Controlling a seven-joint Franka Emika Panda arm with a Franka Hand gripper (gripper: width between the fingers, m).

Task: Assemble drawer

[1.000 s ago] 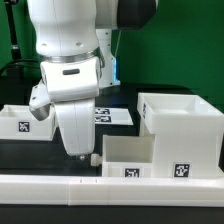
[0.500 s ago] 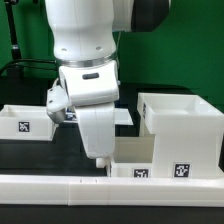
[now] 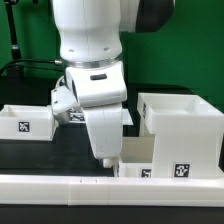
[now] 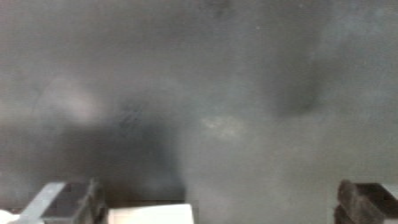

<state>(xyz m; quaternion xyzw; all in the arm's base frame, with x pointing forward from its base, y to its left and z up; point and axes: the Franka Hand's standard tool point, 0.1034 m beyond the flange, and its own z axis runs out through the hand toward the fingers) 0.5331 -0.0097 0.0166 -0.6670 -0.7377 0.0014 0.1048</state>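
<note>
The drawer's large white casing [image 3: 180,122] stands at the exterior view's right, open at the top, with a tag on its front. A small white tray [image 3: 140,152] sticks out of the casing's left side. A second shallow tagged tray [image 3: 22,120] lies at the far left. My gripper [image 3: 107,157] hangs low at the left wall of the small tray and hides that wall. In the blurred wrist view the fingers [image 4: 64,202] stand wide apart with nothing held, and a white edge [image 4: 151,214] shows near one of them.
A long low white rail [image 3: 60,186] runs along the table's front edge. The marker board [image 3: 127,116] lies at the back, mostly hidden behind my arm. A green wall stands behind the table.
My arm has moved toward the exterior view's right, from between the two trays to the small tray's left wall, and now covers that wall.
</note>
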